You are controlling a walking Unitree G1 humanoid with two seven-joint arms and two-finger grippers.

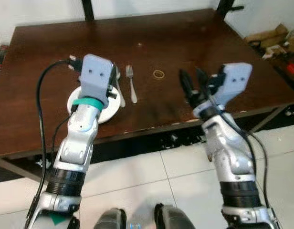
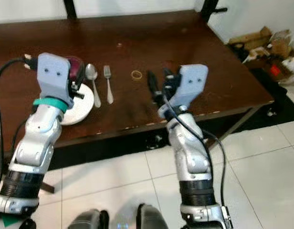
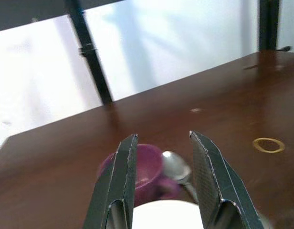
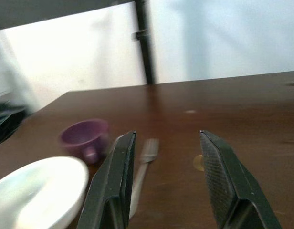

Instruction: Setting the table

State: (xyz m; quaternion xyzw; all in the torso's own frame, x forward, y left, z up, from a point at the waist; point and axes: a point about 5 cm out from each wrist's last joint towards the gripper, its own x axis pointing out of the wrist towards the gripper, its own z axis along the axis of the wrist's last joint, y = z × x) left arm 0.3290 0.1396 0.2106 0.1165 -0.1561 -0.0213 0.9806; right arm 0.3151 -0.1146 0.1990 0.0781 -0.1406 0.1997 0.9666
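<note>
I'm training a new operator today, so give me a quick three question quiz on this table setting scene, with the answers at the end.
1. True or false: the fork lies between the spoon and the rubber band.
2. Which colour is the cup beside the white plate? A) green B) purple C) yellow
3. Fill in: both the left gripper and the right gripper are ____ and hold nothing.

Key
1. True. On the dark wooden table the spoon lies next to the plate, then the fork, then the rubber band.
2. B, purple.
3. Open. Each pair of black fingers stands apart with nothing between them.
</note>
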